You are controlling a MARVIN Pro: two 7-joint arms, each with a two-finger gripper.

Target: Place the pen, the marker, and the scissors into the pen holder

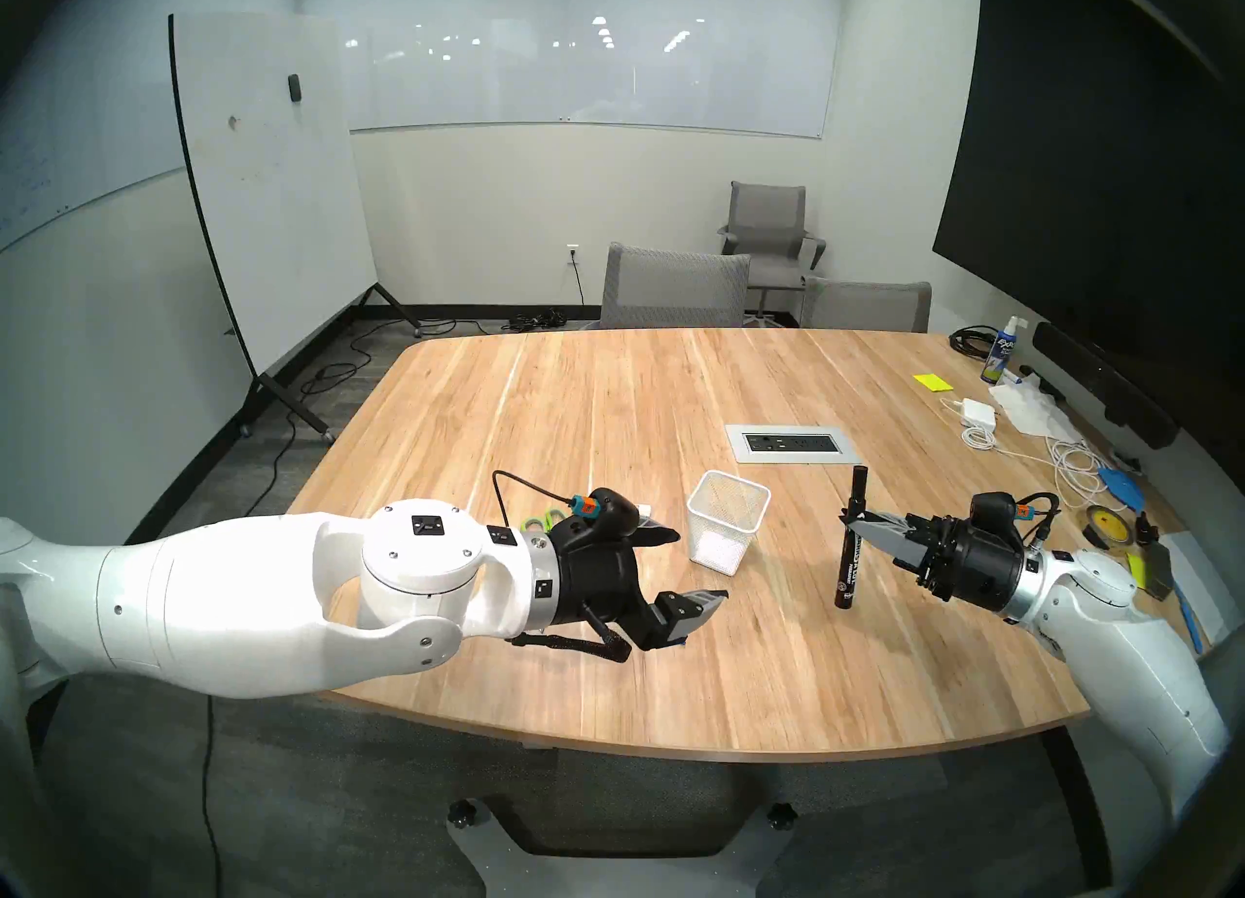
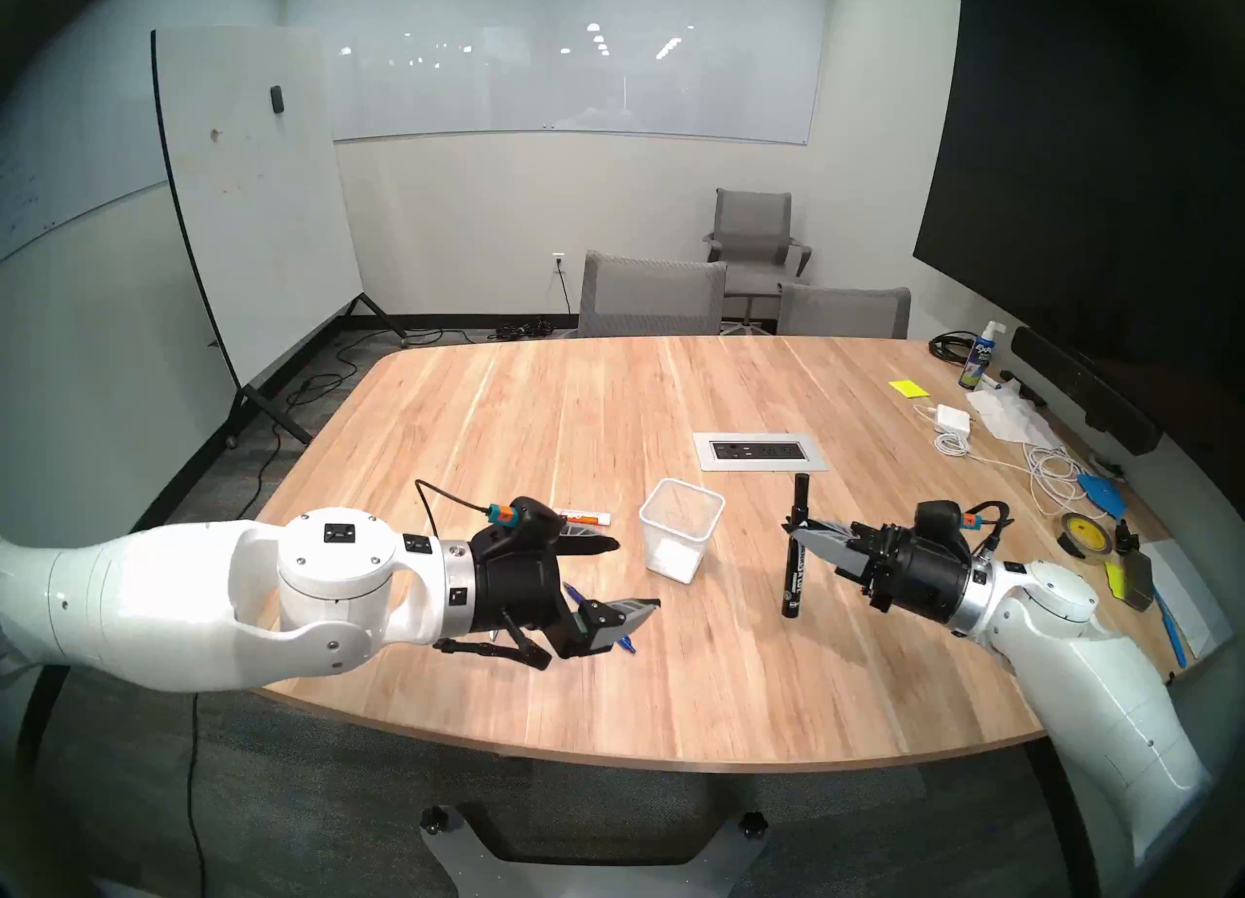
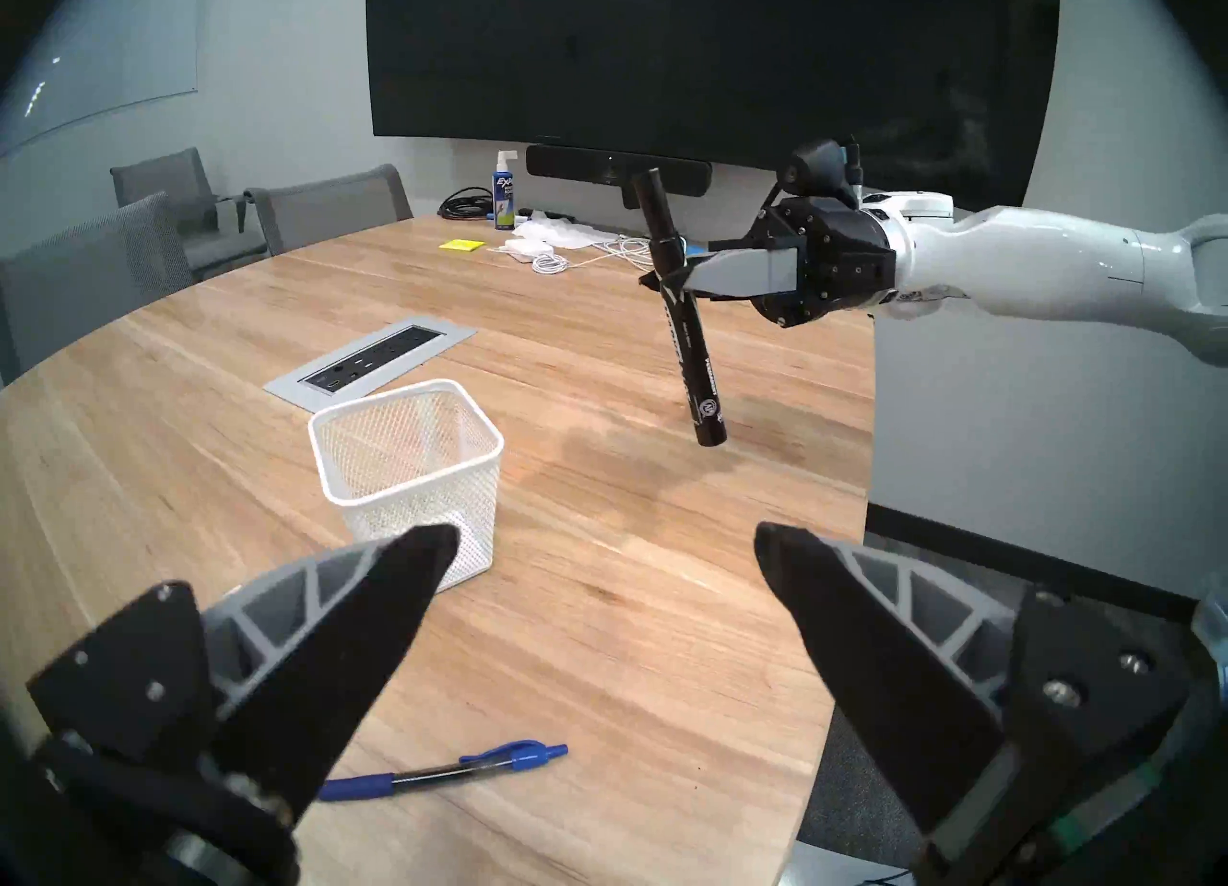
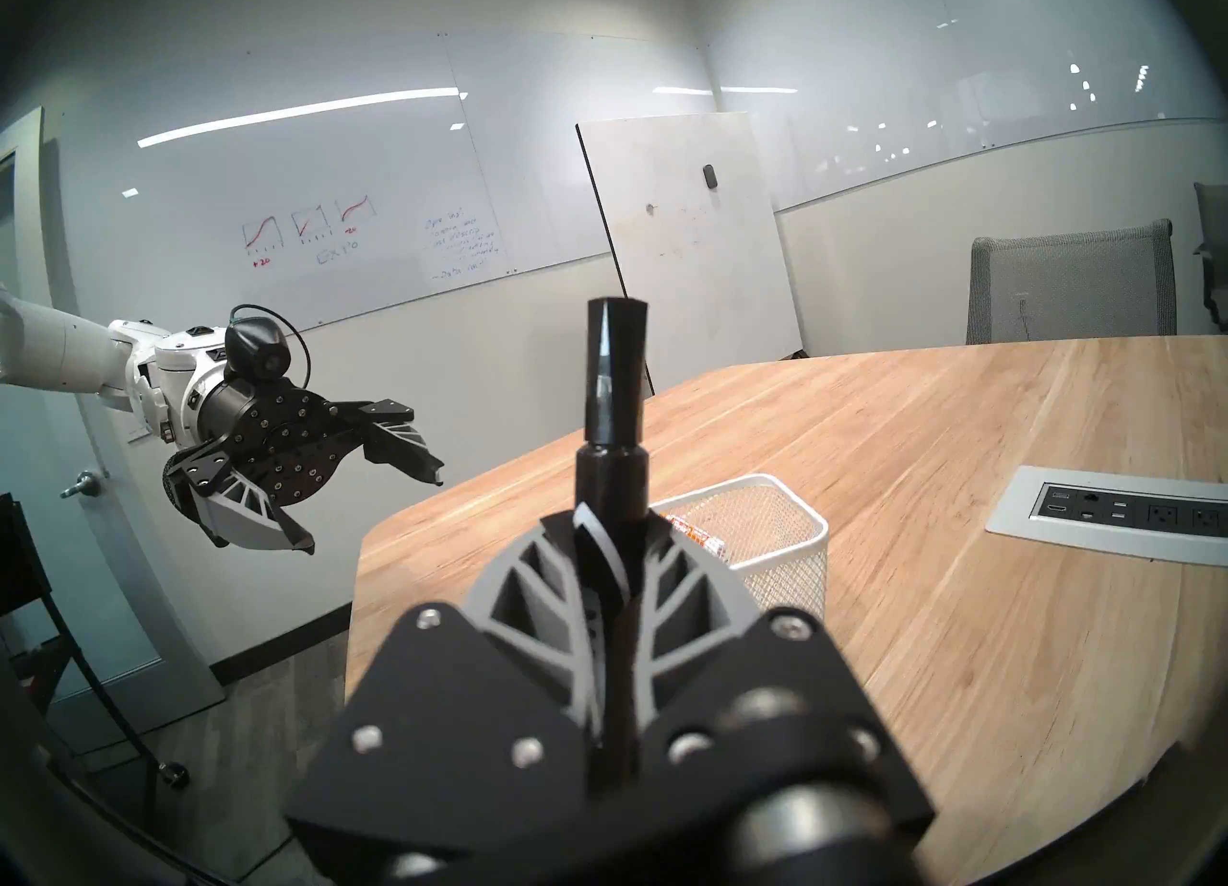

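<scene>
The spray bottle [image 3: 504,195] standing beside the black soundbar [image 3: 618,168] carries the brand "EXPO" on its blue label. The wall whiteboard [image 4: 372,227] shows "EXPO" handwritten under three small graphs; its other notes are too faint. White lettering on the black marker [image 3: 688,340] cannot be read.

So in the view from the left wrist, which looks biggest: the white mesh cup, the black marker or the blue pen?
1. White mesh cup: biggest by far.
2. Black marker, held in the shut right hand, and the blue pen on the table look alike in length. The pen is thinner but nearer the camera, so I won't rank them.
</scene>
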